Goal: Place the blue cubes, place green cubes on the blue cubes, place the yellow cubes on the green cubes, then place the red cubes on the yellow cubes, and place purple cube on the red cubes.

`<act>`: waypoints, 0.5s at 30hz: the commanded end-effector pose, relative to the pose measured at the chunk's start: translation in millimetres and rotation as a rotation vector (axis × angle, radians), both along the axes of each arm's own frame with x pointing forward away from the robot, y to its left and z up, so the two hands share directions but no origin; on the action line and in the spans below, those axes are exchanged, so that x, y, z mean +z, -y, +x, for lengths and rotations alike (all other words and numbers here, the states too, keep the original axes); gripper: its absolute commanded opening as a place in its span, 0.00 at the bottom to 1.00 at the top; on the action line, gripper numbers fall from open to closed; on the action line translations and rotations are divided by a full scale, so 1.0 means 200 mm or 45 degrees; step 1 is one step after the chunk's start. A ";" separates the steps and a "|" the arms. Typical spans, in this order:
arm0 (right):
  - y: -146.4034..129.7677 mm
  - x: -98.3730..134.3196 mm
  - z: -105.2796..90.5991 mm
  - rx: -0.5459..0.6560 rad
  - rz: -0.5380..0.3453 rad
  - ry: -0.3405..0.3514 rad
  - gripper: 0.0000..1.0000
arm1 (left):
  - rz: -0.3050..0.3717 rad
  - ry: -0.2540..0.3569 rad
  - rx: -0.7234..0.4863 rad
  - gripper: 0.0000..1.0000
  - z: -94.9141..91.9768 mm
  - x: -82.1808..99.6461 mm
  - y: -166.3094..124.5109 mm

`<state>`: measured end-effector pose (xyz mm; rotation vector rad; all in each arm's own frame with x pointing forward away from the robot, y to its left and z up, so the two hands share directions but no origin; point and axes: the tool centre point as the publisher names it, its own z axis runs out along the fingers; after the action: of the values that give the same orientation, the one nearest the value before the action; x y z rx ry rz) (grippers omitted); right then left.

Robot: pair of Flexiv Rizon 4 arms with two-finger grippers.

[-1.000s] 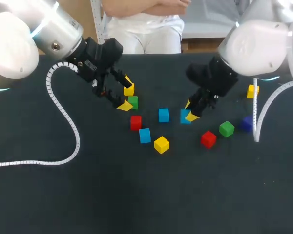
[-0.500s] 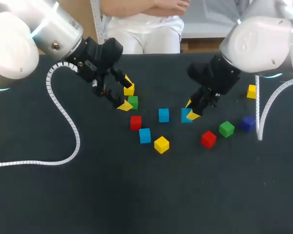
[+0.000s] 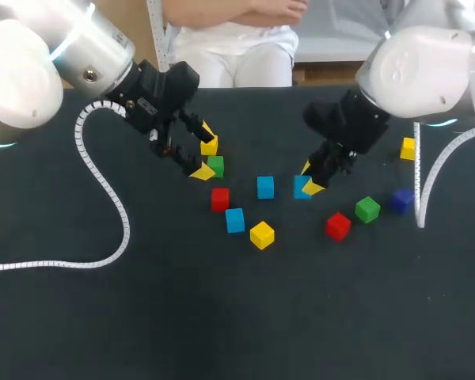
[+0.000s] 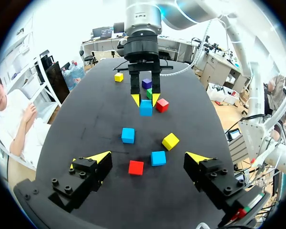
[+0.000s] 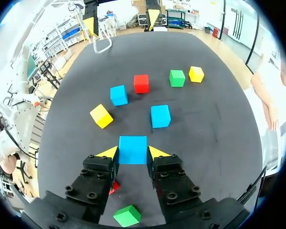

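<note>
Right wrist view: right hand [image 5: 132,153] pinching small blue cube [image 5: 132,145] above black table [image 5: 219,124], probably for base placement; left hand [image 3: 203,152] spread, parked near green cube [image 3: 215,166].

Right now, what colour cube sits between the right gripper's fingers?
A blue cube; clearest in right wrist view.

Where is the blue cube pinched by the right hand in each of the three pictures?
Head view: blue cube in the right hand, right of centre.
Left wrist view: blue cube far ahead, in the opposite arm's hand.
Right wrist view: blue cube between its own fingers.
Landmark: yellow cube near the table's middle, in all three.
</note>
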<state>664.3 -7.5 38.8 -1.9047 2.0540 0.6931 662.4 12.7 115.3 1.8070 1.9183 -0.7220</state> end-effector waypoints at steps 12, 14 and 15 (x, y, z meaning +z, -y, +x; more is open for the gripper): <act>0.04 -0.10 -0.02 0.007 -0.013 -0.043 0.00 | 0.004 -0.002 -0.001 1.00 0.00 0.00 0.00; 0.05 -0.12 -0.02 0.001 -0.008 -0.048 0.00 | 0.004 -0.002 -0.001 1.00 0.00 0.00 0.00; 0.05 -0.13 -0.02 0.010 -0.003 -0.041 0.00 | 0.004 -0.002 -0.001 1.00 0.00 0.00 0.00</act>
<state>658.4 -16.5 19.6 -1.9163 2.0840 0.7151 662.4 12.7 115.3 1.8070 1.9183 -0.7220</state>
